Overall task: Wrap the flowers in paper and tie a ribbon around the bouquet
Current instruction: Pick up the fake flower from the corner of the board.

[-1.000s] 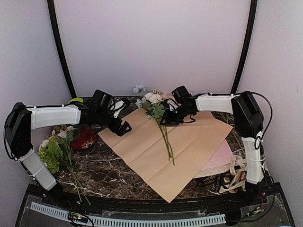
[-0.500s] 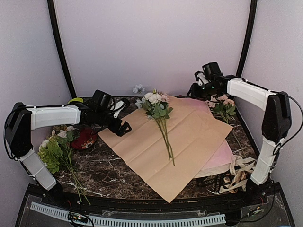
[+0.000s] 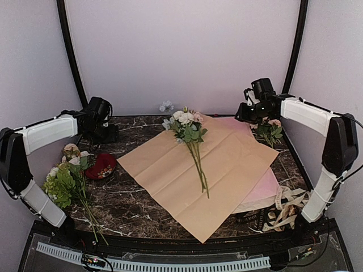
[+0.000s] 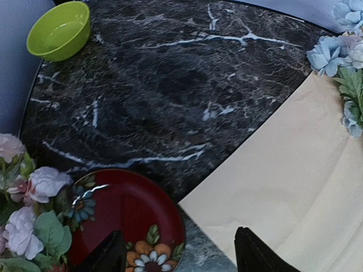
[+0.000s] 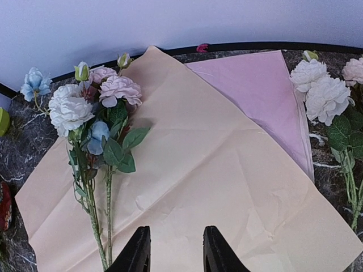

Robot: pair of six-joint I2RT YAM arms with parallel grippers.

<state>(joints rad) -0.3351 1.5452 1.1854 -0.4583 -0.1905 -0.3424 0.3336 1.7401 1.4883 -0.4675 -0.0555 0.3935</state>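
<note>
The flowers (image 3: 190, 133) lie on a tan kraft sheet (image 3: 227, 170), cream-white, pale blue and pink heads toward the back, long green stems pointing forward; they also show in the right wrist view (image 5: 93, 119). The black ribbon (image 3: 248, 217) with pale lettering lies at the front right. The paper and the bouquet are in view. My left gripper (image 4: 181, 255) is open and empty, hovering over the sheet's left corner and a red plate (image 4: 125, 209). My right gripper (image 5: 177, 249) is open and empty above the sheet, at the back right (image 3: 244, 113).
A pink sheet (image 3: 264, 190) lies under the tan one. A green-leaved bunch (image 3: 65, 181) lies front left, a white-blossom bunch (image 3: 269, 130) back right. A green bowl (image 4: 59, 31) stands back left. A cream-beige ribbon (image 3: 286, 207) is heaped front right. One loose blue blossom (image 3: 166, 106) lies at the back.
My left arm pulled back from the tan sheet's left corner to the back left. My right arm left the flower heads and rose to the back right.
</note>
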